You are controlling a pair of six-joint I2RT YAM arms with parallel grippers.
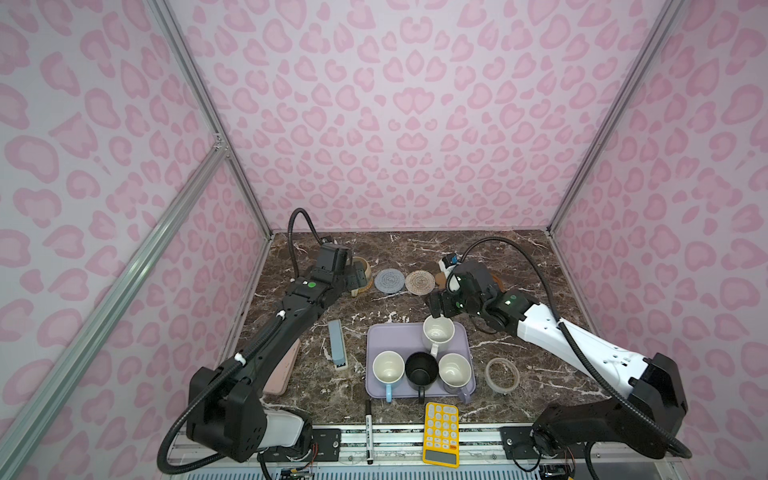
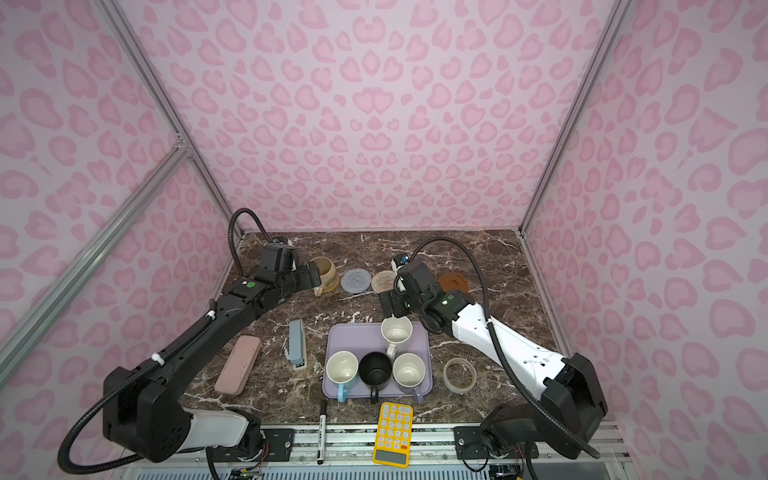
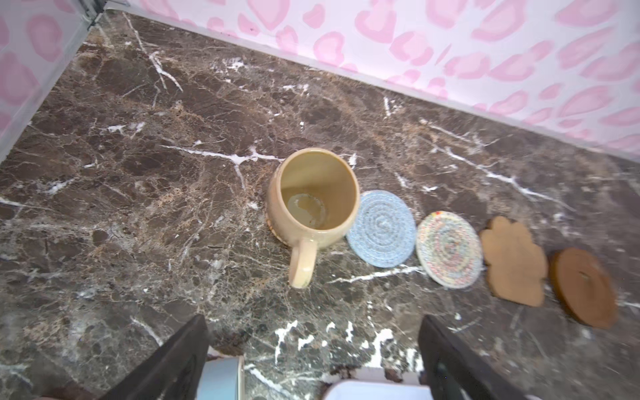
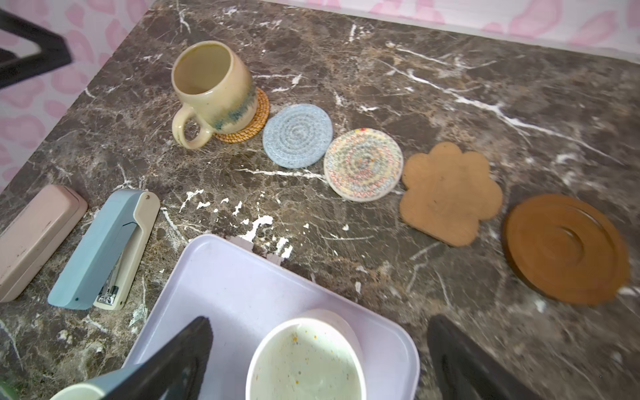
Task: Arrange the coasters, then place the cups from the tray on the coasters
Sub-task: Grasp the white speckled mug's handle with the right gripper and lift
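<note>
**A:** Left fingers [image 3: 180, 356] are hanging wide apart, empty, near the beige mug [image 3: 313, 197] sitting on the orange coaster [image 4: 258, 117]. Right fingers [image 4: 460, 363] are standing open over the speckled mug [image 4: 304, 360] on the tray [image 4: 221, 277].

**B:** Looking glazed, slick, breakable; I'm guessing rim grip. Only right wrist is showing that coaster properly.

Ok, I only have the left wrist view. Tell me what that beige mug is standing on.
Observer: The beige mug stands on the woven orange coaster, whose edge just shows at the mug's lower left.
Operator: Count the mugs on the tray.
Observer: Four on the lavender tray: white speckled mug, light blue mug, black mug, lavender mug.
Operator: Report the right pincer.
Observer: The right pincer hangs open over the white speckled mug, a jaw on each side, gripping nothing.
</note>
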